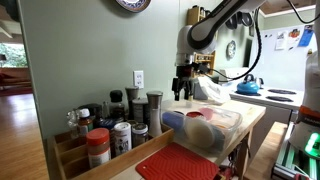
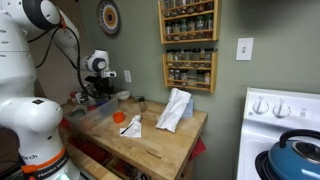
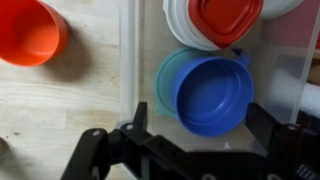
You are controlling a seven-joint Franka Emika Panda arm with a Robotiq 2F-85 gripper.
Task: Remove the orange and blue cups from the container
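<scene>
The orange cup [image 3: 30, 30] is seen standing on the bare bench [image 3: 70, 110], outside the clear container [image 3: 128, 60], so the step in hand is judged to be lifting out the blue cup [image 3: 210, 95]. In the wrist view that cup is found inside the container, resting on a flat teal lid [image 3: 165, 75], with a red lid [image 3: 225, 15] stacked on white lids at its 12 o'clock. The orange cup lies at its 10 o'clock, beyond the container wall.

The gripper [image 3: 200, 135] is held above the blue cup with its jaws apart and nothing between them.

For a clean grasp, one jaw should be lowered inside the blue rim and the other outside it, above the teal lid, so that only the blue cup is pinched. The near wall at 9 o'clock should be avoided, and the lift should be kept straight up so the teal lid is not dragged along.

The blue cup's mouth is turned up toward the camera and its long axis is taken to be upright. A small tab near 1 o'clock may be a handle, though this cannot be made out clearly.
</scene>
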